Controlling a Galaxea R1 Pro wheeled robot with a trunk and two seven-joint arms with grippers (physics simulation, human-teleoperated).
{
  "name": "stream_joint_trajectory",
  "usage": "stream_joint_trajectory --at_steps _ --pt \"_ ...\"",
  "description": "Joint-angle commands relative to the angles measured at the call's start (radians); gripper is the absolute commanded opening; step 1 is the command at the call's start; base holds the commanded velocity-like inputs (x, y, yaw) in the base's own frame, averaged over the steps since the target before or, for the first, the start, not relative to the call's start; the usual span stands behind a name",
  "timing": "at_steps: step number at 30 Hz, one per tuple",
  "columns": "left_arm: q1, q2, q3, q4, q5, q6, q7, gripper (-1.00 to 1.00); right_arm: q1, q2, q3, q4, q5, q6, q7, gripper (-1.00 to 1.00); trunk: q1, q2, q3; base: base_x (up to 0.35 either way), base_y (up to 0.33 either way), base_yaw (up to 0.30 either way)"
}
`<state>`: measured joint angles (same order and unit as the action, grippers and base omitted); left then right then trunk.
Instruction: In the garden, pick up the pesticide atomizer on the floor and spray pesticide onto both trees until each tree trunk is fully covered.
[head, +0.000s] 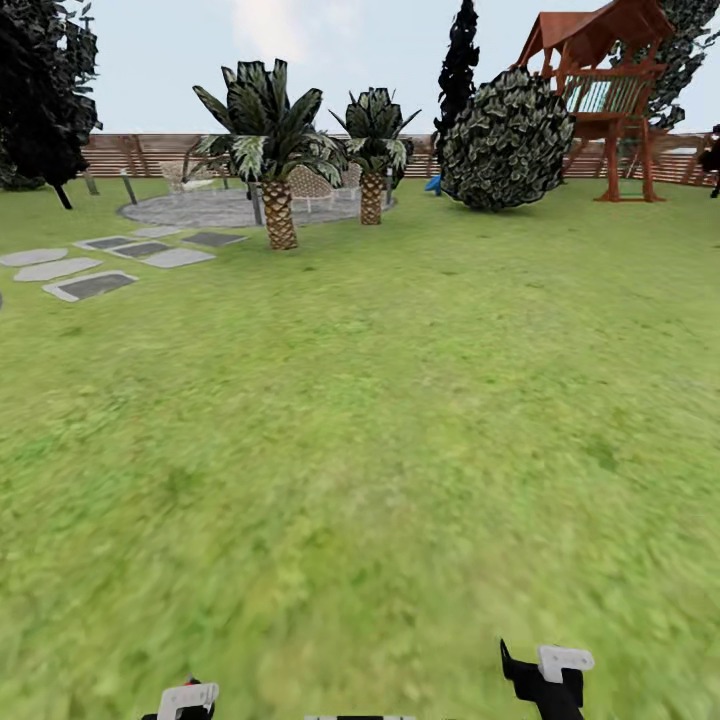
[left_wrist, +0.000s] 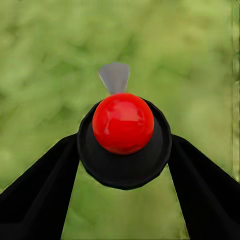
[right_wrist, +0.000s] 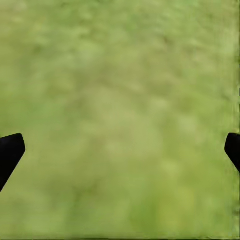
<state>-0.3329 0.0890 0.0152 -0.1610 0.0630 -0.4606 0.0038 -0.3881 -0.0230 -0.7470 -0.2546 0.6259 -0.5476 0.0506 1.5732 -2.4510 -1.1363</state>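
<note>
The pesticide atomizer (left_wrist: 123, 125) has a round black body, a glossy red ball on top and a grey nozzle. It sits between the two black fingers (left_wrist: 40, 190) of my left gripper (left_wrist: 124, 150), which is shut on it. Low in the head view, the left gripper (head: 185, 700) shows a bit of red at its tip. My right gripper (right_wrist: 120, 150) is open above blurry grass floor (right_wrist: 120, 100), with nothing between its fingers; it also shows low in the head view (head: 545, 680). The trees and their trunks show in the head view; the pesticide itself is out of view.
Open lawn (head: 380, 400) stretches ahead. Two small palms (head: 275, 140) stand by a round grey paved patch (head: 200, 208), with stepping stones (head: 95, 285) at left. A round bush (head: 508, 140), a narrow black tree (head: 458, 70), a wooden playset (head: 610, 90) and the slat fence (head: 150, 150) lie beyond.
</note>
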Motion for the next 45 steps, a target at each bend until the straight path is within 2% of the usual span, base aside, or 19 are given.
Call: stream_joint_trajectory --at_steps 1,45 --pt "0.0 0.0 0.0 0.0 0.0 0.0 -0.001 -1.0 0.0 0.0 0.0 0.0 0.0 0.0 0.0 1.0 0.0 0.0 0.0 0.0 -0.27 -0.266" --pt "0.0 0.0 0.001 0.0 0.0 0.0 -0.001 -1.0 0.0 0.0 0.0 0.0 0.0 0.0 0.0 1.0 0.0 0.0 0.0 0.009 -0.27 -0.266"
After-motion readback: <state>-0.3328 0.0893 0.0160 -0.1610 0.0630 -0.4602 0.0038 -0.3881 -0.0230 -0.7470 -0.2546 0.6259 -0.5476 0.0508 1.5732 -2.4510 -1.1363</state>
